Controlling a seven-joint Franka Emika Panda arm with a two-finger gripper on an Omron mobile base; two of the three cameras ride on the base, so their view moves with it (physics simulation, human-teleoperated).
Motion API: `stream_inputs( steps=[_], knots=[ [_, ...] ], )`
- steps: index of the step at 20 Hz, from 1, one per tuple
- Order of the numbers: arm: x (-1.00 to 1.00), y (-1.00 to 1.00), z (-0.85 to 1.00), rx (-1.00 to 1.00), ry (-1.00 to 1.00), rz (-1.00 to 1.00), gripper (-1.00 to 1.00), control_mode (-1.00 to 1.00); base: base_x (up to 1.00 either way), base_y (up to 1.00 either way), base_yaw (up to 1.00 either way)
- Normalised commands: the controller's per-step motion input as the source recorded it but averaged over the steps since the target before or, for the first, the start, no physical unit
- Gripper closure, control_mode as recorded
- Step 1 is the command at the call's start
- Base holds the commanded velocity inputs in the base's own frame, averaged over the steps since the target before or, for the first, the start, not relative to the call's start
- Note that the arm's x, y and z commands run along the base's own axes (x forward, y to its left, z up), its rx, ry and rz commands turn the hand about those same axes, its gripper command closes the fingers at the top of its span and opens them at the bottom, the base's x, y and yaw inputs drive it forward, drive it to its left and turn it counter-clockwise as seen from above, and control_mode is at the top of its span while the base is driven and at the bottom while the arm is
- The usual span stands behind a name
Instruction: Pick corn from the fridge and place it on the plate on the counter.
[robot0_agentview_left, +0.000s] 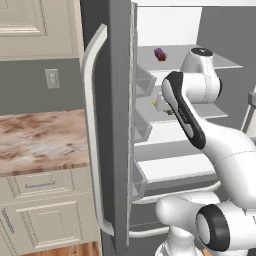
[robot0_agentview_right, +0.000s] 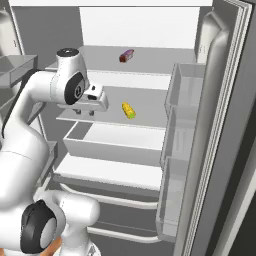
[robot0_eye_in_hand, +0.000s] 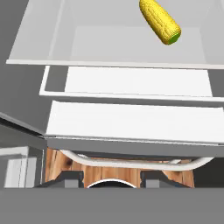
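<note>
Still early: fridge (robot0_agentview_right: 220, 125) door is opened; corn (robot0_agentview_right: 128, 110) is left ungrasped at one o'clock of the empty, open gripper (robot0_agentview_right: 86, 113).

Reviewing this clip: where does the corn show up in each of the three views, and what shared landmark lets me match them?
Left base view: the corn is a small yellow speck at centre, just left of the arm, on a fridge shelf.
Right base view: centre, on the middle shelf.
Hand view: top right, green tip toward lower right.
Shared landmark: the small purple item one shelf above, seen in both base views.
</note>
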Motion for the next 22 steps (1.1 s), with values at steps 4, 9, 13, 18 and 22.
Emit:
stream_inputs(
  steps=[4,9,13,18,22],
  knots=[
    [0.0,-0.19,-0.06,0.0,0.0,0.04,-1.0,-1.0,0.0,0.0,0.0],
    [0.01,-0.44,-0.08,0.02,-0.05,0.08,-1.0,-1.0,0.0,0.0,0.0],
    [0.14,-0.36,-0.03,0.01,-0.16,0.09,-1.0,-1.0,0.0,0.0,0.0],
    [0.28,-0.24,0.0,0.01,-0.17,0.06,-1.0,-1.0,0.0,0.0,0.0],
    [0.39,-0.28,0.0,0.06,-0.08,0.06,-1.0,-1.0,0.0,0.0,0.0]
  ],
)
